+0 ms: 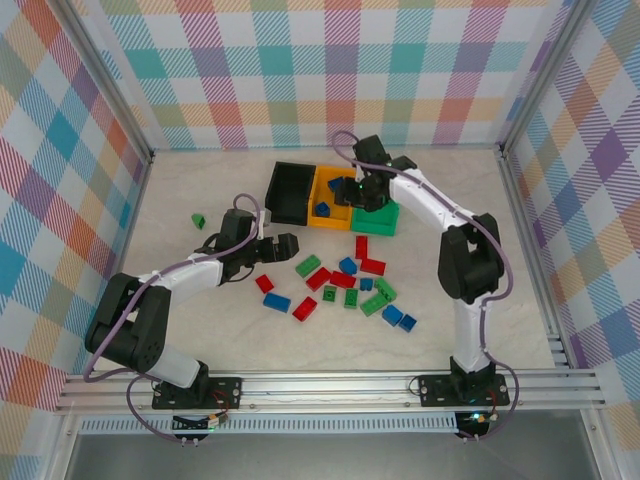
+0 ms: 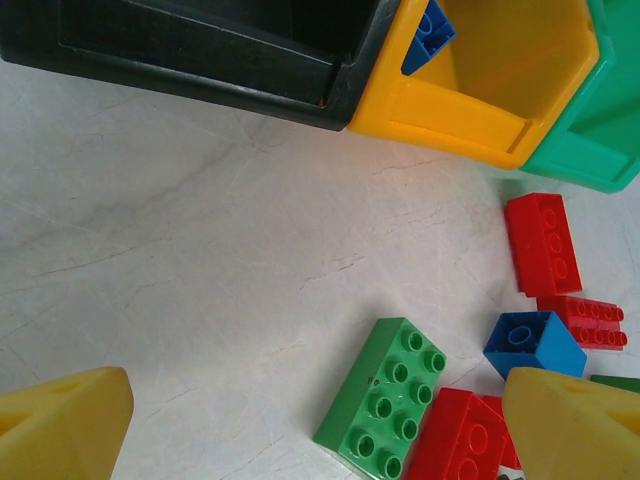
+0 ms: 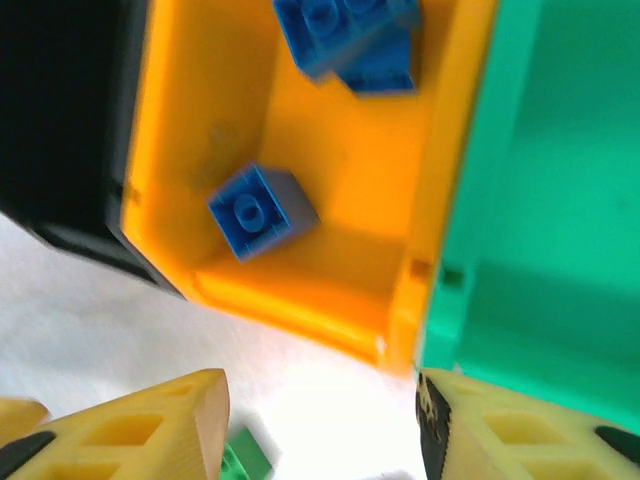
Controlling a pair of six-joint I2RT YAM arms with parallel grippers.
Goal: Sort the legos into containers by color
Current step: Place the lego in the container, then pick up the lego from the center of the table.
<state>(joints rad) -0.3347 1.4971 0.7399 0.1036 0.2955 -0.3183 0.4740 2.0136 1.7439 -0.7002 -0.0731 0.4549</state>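
containers (image 1: 285,214) run left-right; green lego (image 2: 385,396) lies diagonal

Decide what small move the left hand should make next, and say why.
Probably ease the left hand forward and down over the green brick. The hand is open and empty above the table, and that brick lies flat just ahead of it, though a red brick crowds one side.

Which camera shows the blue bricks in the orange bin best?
Right wrist: it looks down into the orange bin, with one blue brick on its floor and other blue bricks at the far end. Top external shows the bin small, two bricks visible. Left wrist catches a blue corner past the rim.
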